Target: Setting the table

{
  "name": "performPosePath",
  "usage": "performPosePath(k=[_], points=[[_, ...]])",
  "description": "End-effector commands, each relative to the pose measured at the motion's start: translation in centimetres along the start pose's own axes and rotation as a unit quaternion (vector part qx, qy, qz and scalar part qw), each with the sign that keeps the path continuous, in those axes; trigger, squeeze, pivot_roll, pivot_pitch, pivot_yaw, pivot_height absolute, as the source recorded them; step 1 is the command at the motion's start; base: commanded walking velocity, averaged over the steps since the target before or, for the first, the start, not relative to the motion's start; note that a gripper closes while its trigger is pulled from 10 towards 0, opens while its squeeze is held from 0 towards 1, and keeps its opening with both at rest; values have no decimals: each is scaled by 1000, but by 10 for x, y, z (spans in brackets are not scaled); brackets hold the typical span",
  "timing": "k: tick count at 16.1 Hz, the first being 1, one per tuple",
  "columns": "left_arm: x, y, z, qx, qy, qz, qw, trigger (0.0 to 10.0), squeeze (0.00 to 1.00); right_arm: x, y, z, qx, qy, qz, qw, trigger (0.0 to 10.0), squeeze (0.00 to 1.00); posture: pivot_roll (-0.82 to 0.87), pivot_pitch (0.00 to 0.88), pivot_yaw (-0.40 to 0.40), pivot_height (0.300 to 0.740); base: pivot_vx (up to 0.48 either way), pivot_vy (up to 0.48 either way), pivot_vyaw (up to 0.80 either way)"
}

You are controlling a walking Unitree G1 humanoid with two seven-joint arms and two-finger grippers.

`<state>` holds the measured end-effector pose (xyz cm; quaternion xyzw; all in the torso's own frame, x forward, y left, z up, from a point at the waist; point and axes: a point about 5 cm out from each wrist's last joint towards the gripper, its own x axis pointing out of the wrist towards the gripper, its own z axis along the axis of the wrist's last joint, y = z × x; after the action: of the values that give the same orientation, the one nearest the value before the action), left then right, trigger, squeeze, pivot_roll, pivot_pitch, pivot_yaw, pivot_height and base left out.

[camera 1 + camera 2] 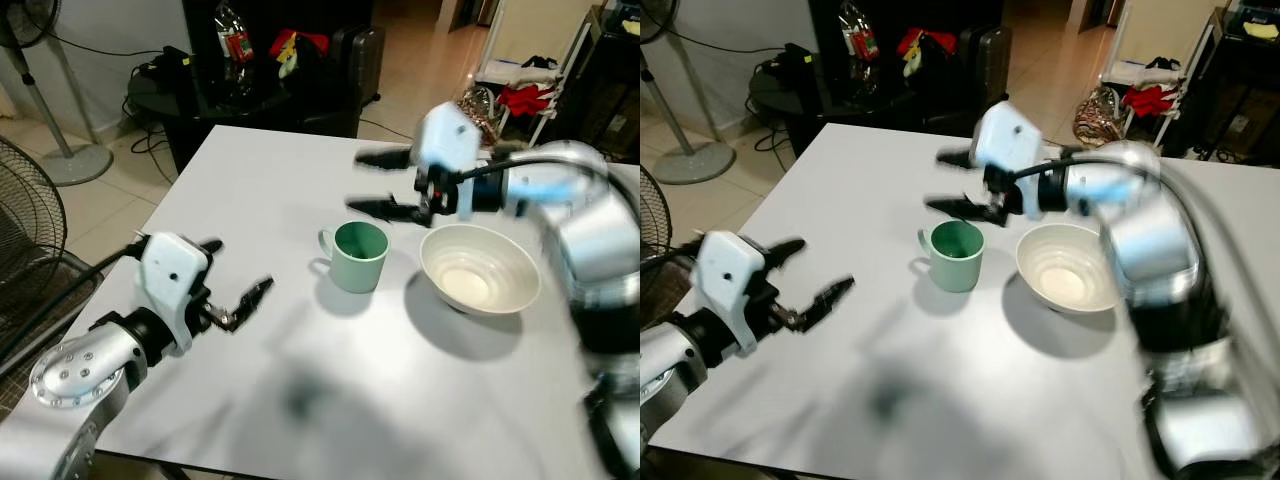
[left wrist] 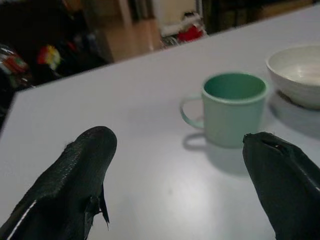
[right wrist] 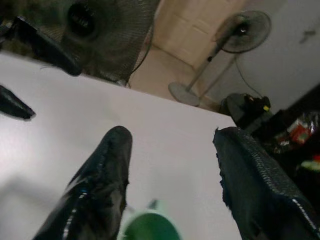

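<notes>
Both pincers spread; right pincer above green mug; bowl beside.

white table: green mug upright near middle, white bowl just beside it.

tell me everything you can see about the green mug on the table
The green mug is pale mint outside, darker green inside, smooth like plastic or glazed ceramic, and looks empty. It stands upright on the white table, its loop handle toward the robot's left. The white bowl sits close beside it, apart. The right end effector hovers open just above and behind it, not touching.
</notes>
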<state>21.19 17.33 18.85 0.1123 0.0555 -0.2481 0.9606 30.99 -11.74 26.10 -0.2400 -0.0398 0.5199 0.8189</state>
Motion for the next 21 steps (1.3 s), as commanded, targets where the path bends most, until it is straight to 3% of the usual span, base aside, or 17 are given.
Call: performPosePath(k=[1, 2, 3, 4, 7, 8, 10, 12, 19, 21], points=[[-4, 5, 5, 7, -17, 48, 999, 10000, 0, -5, 10, 5, 37, -35, -57, 997, 10000, 1000, 7, 0, 12, 740, 0, 0, 0], [-4, 7, 7, 3, -24, 68, 997, 10000, 0, -5, 17, 5, 57, -51, -84, 994, 10000, 1000, 3, 0, 19, 740, 0, 0, 0], [-4, 8, 13, -4, -47, 107, 993, 10000, 0, -9, 37, -2, 107, -66, -160, 979, 10000, 1000, -5, 0, 31, 740, 0, 0, 0], [-4, 8, 15, -10, -59, 125, 990, 10000, 0, -12, 46, -7, 130, -67, -201, 969, 10000, 1000, -14, 0, 40, 740, 0, 0, 0], [-1, 2, 14, -25, -62, 127, 990, 10000, 0, -20, 68, -21, 159, -25, -287, 944, 10000, 1000, -24, 0, 50, 740, 0, -104, 0], [-1, 1, 13, -26, -61, 128, 990, 10000, 0, -22, 69, -23, 163, -19, -300, 940, 10000, 1000, -24, 0, 50, 740, 0, -349, 0], [-2, -5, 5, -44, -48, 144, 987, 10000, 0, -33, 79, -37, 168, 13, -364, 916, 10000, 1000, -19, 0, 45, 740, 0, -401, 0], [-3, -7, 3, -50, -44, 157, 985, 10000, 0, -36, 83, -40, 184, 17, -383, 905, 10000, 1000, -11, 4, 32, 740, 0, -411, 0], [-9, -5, 2, -45, -39, 180, 982, 10000, 0, -34, 93, -45, 197, 9, -361, 912, 10000, 1000, 2, 10, 26, 740, 0, -408, 0], [-9, -6, 1, -52, -32, 178, 982, 10000, 0, -33, 94, -44, 208, 2, -356, 911, 10000, 1000, 2, 5, 26, 740, 0, 0, 800]])
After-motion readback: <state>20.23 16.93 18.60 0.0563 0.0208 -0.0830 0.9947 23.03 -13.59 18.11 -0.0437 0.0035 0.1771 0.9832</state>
